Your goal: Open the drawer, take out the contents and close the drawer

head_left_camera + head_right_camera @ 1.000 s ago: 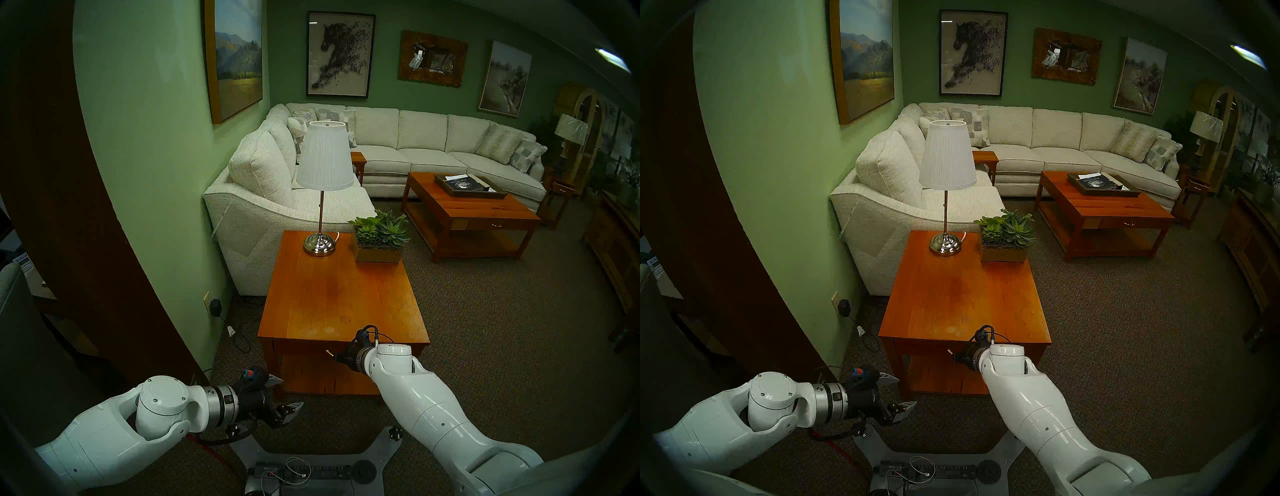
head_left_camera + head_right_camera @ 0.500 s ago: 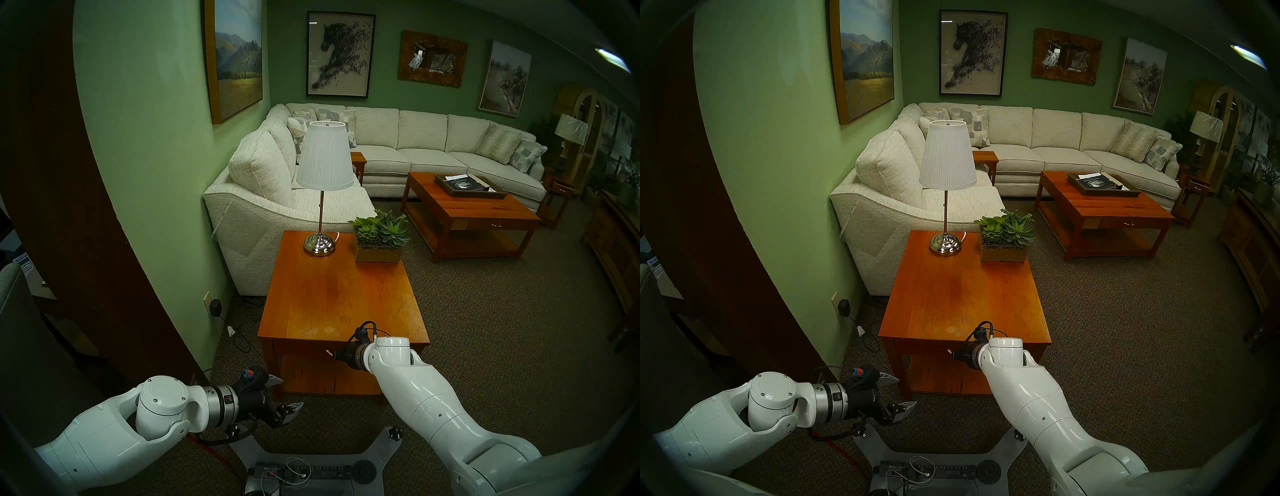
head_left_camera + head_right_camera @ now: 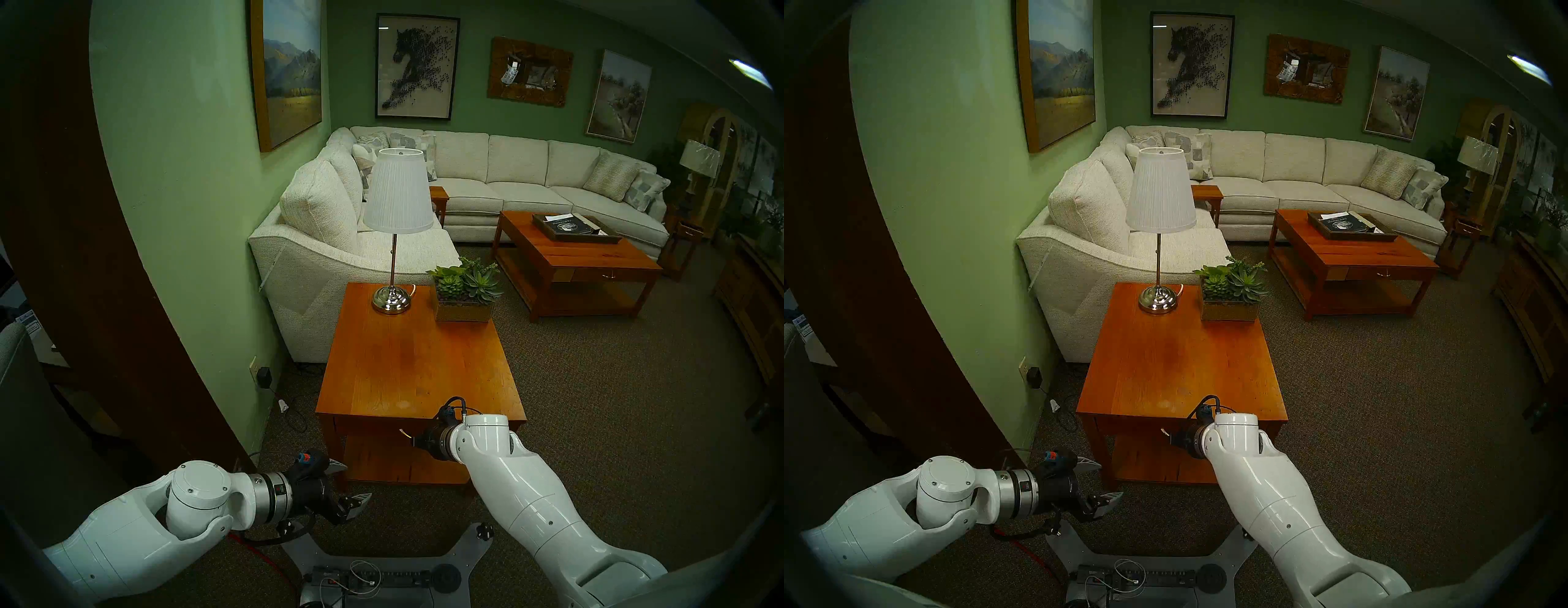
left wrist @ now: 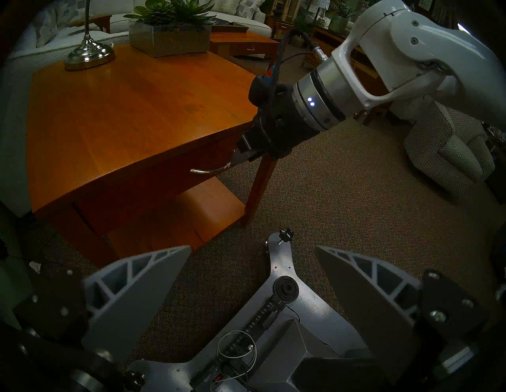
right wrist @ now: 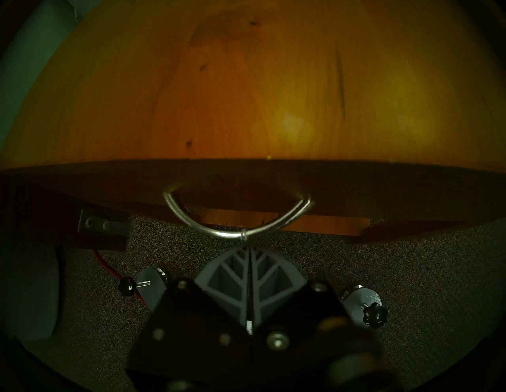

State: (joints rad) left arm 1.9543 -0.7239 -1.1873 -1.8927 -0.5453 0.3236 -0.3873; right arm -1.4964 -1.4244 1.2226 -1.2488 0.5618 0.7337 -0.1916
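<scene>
- Head left view: my right gripper (image 3: 410,437) sits at the front of the lamp table (image 3: 420,365), right at the handle (image 3: 403,433) of the drawer (image 3: 373,426), which looks shut or nearly so. My left gripper (image 3: 352,484) hangs well off to the left and lower, fingers spread wide and holding nothing. The right arm is plainly the nearer one.
- Head right view: same story. The drawer front (image 3: 1136,424) runs across the table's width under the top, so I judge the pull must come straight back toward me, square to that front.
- Left wrist view: from the side, the right gripper's fingertips (image 4: 237,160) meet the right-hand part of the curved handle (image 4: 209,171), which is swung outward from the drawer front. My left fingers (image 4: 131,284) are far apart over the carpet.
- Right wrist view: the fingers (image 5: 232,273) are pressed together, tips just at the bottom of the handle loop (image 5: 235,232). I cannot tell whether they pinch the bail or merely touch it. The handle's long axis runs left to right, straight ahead of the tips.
- The contents are not visible in any view.
</scene>
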